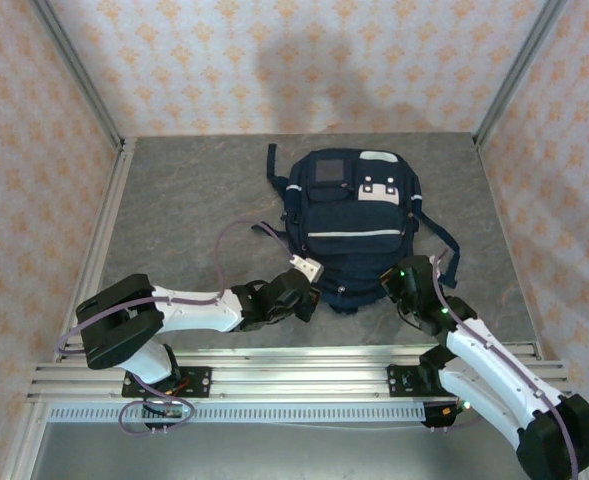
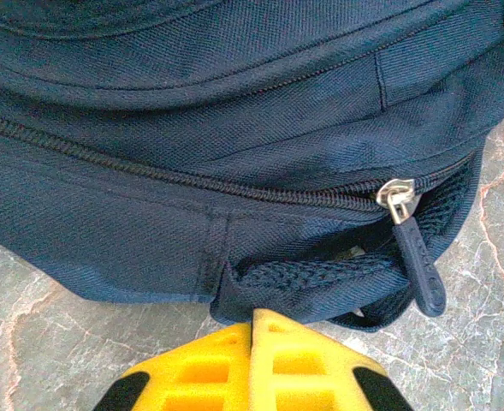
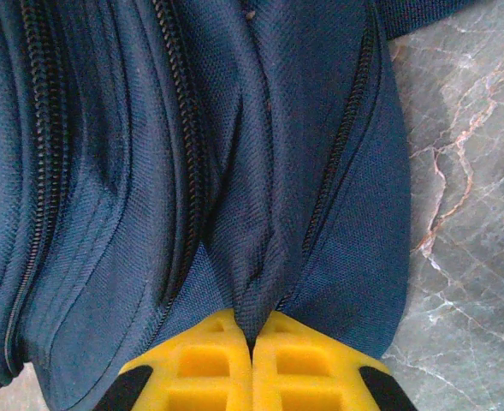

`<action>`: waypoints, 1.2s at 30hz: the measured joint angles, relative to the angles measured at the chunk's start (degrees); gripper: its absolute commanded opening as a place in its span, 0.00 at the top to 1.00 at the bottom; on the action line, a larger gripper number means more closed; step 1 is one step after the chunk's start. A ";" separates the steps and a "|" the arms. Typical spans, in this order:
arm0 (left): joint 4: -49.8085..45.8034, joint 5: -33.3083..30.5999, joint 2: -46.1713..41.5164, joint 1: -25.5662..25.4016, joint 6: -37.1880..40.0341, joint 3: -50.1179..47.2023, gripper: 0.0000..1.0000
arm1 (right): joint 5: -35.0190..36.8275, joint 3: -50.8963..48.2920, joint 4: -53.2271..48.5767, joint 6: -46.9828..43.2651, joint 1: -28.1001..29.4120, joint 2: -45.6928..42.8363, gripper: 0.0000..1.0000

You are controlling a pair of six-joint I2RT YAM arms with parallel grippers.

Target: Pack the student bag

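Note:
The student bag (image 1: 349,225), navy blue with white patches, lies flat mid-table. My left gripper (image 1: 309,290) is at its near left corner. In the left wrist view the yellow fingers (image 2: 256,318) are shut, their tips empty by the bag's lower fabric edge (image 2: 234,295) beside a mesh strap. A silver zip slider (image 2: 397,195) with a dark pull tab (image 2: 421,270) hangs just to the right. My right gripper (image 1: 402,285) is at the near right corner. Its fingers (image 3: 252,330) are shut on a pinched fold of the student bag (image 3: 256,257) between two zip lines.
The grey marbled tabletop (image 1: 184,210) is bare to the left of the bag. Dark straps trail off the bag at its right (image 1: 444,250) and at its far left (image 1: 272,165). Patterned walls enclose three sides. An aluminium rail (image 1: 294,365) runs along the near edge.

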 measured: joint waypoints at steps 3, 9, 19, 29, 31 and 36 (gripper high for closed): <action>0.22 0.61 0.59 0.00 0.02 0.02 1.00 | -0.92 0.15 0.26 -0.98 -0.09 1.31 1.00; -0.37 1.25 0.42 0.00 -0.13 0.31 0.77 | -1.60 0.61 0.20 -2.23 -0.11 1.64 1.00; -7.91 6.54 0.52 -0.04 -8.72 10.40 0.48 | -2.19 0.72 0.20 -2.60 -0.11 1.60 1.00; -10.05 10.91 5.11 0.39 -16.81 11.82 0.46 | -2.60 0.74 0.24 -2.56 -0.11 1.60 1.00; -10.86 10.93 5.33 0.63 -17.27 12.61 0.49 | -2.80 0.74 0.33 -2.54 -0.11 1.60 1.00; -11.87 11.34 7.39 0.72 -17.99 14.91 0.56 | -3.10 0.74 0.74 -2.12 -0.11 1.75 1.00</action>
